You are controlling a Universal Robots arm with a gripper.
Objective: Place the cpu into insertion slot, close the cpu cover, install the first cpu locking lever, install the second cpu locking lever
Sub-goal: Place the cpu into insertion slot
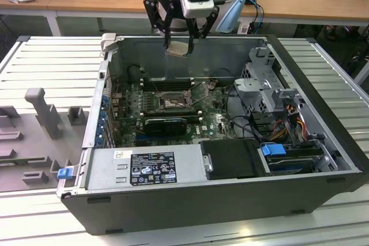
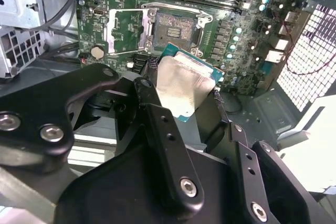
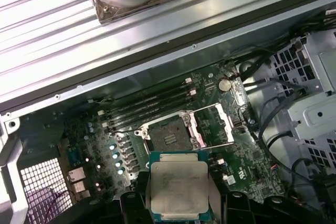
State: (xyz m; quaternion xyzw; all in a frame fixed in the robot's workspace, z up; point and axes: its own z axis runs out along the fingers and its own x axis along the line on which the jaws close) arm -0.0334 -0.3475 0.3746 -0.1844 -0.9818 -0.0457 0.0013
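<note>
In the exterior view I see the cpu (image 1: 177, 48) over the case (image 1: 230, 200), at twelve o'clock from the insertion slot (image 1: 173, 103); the cpu cover (image 3: 214, 125) lies just beside it.

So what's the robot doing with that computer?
The robot's hand is holding the cpu in the air over an open computer case. The slot inside is empty, and its cover is flipped open beside it. The cpu is not in yet.
</note>
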